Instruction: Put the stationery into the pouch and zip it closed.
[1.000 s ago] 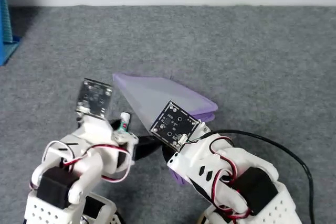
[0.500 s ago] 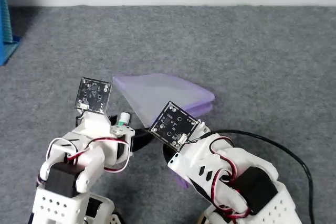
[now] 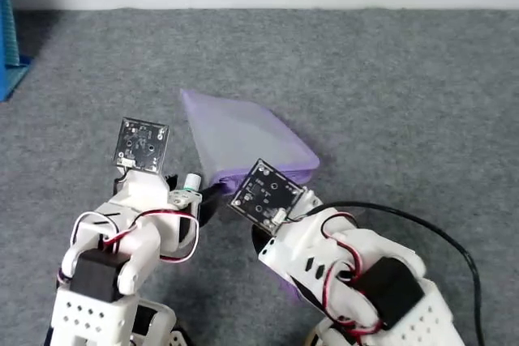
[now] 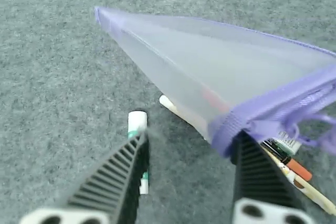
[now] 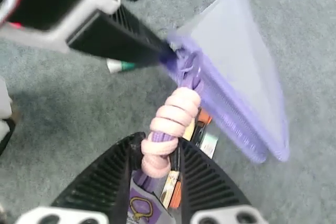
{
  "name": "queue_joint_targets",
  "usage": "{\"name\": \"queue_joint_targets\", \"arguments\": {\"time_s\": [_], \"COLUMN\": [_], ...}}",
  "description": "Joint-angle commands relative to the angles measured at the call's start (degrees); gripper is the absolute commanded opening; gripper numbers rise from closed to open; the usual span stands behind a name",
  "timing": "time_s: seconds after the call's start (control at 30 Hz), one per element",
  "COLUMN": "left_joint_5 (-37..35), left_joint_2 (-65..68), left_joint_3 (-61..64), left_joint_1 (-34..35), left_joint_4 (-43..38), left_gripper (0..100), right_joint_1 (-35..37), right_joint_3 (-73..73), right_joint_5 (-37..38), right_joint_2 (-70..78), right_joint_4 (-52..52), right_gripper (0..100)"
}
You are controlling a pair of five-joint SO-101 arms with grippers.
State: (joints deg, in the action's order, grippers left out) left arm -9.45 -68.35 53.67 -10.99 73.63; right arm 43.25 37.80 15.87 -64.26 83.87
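Several pens (image 4: pixel 286 163) lie under the pouch (image 3: pixel 243 139), a white marker (image 4: pixel 137 124) beside, on the carpet (image 3: pixel 389 79). Left claw (image 4: pixel 191 140) gapes wide at its corner; right claw (image 5: pixel 157 145) pinches its pink cord (image 5: pixel 168 124).

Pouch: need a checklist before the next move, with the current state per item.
1. Right gripper grips the pink coiled pull: ok, shut on it.
2. Left gripper clamps the pouch corner: not ok, jaws wide apart, and one finger only meets the corner.
3. All stationery inside: not ok, a green-and-white marker lies on the carpet outside the pouch.
4. Pens fully in: cannot tell whether they are inside or under the pouch; their ends show past its edge.
5. Zip run closed: cannot tell.
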Motion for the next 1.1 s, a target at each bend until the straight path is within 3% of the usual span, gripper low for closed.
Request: {"name": "queue_joint_targets", "arguments": {"time_s": [0.0, 0.33, 0.63, 1.07], "left_joint_5": [0.8, 0.8, 0.7, 0.7], "left_joint_2": [-0.9, -0.9, -0.9, -0.9], "left_joint_3": [-0.5, -0.5, 0.0, 0.3], "left_joint_1": [0.2, 0.4, 0.7, 0.8], "left_joint_4": [-1.4, -2.8, -2.9, -2.1], "left_gripper": [21, 2, 1, 1], "right_joint_1": [0.2, 0.2, 0.0, -16.8], "right_joint_3": [2.7, 4.7, 4.8, 4.7], "right_joint_5": [0.2, 0.3, 0.4, 0.8], "right_joint_2": [-1.2, -5.6, -9.7, -11.4], "right_joint_4": [-2.6, -4.1, -2.2, 0.3], "right_gripper": [0.8, 0.8, 0.8, 0.8]}}
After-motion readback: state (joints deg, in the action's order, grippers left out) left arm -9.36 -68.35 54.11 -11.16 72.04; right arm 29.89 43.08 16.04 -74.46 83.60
